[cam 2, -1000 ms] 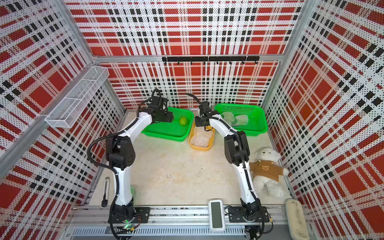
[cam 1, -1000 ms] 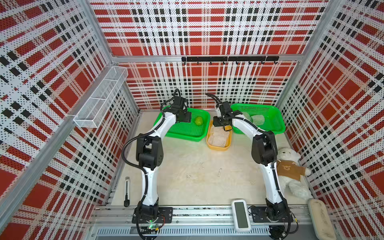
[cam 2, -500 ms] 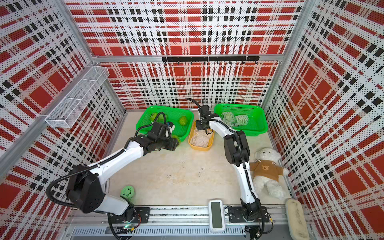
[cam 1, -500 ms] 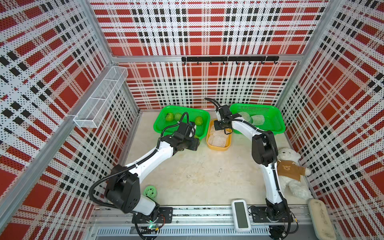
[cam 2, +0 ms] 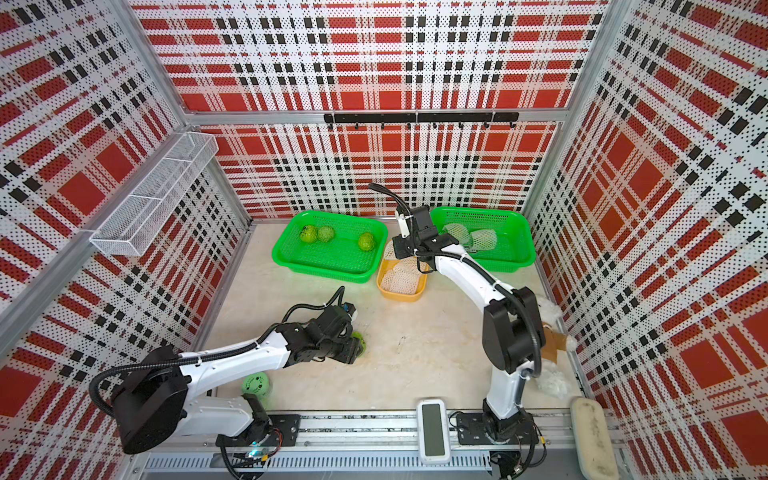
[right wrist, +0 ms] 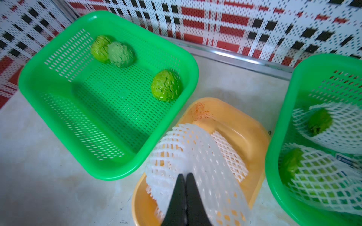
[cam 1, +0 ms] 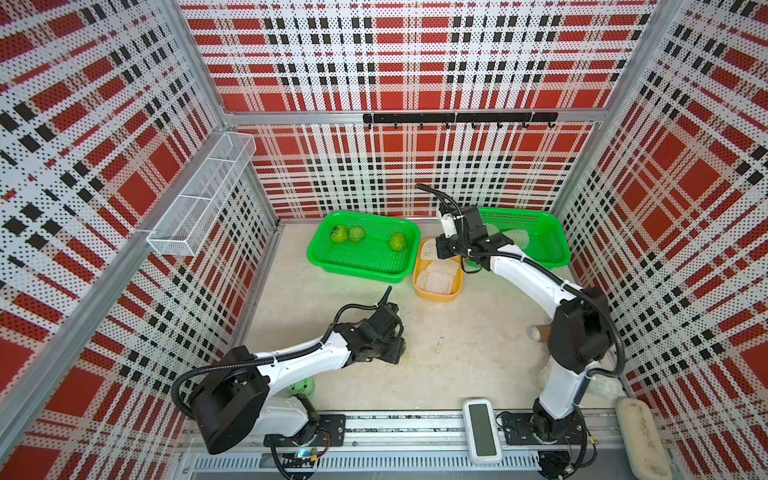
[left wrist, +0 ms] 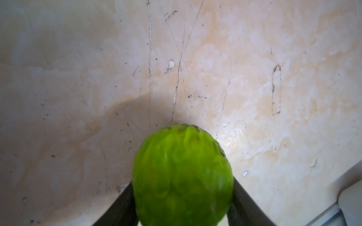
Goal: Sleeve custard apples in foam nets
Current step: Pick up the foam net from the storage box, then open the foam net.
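Over the yellow tray [right wrist: 235, 115], the right gripper [right wrist: 185, 177] is pinched tight on a white foam net [right wrist: 195, 152]. Nearer the front, the left gripper [left wrist: 183, 197] holds a bumpy custard apple [left wrist: 182, 166] above the table [left wrist: 78, 78]. Three more custard apples [right wrist: 165, 86] sit in the green basket [right wrist: 105, 176] beside the tray.
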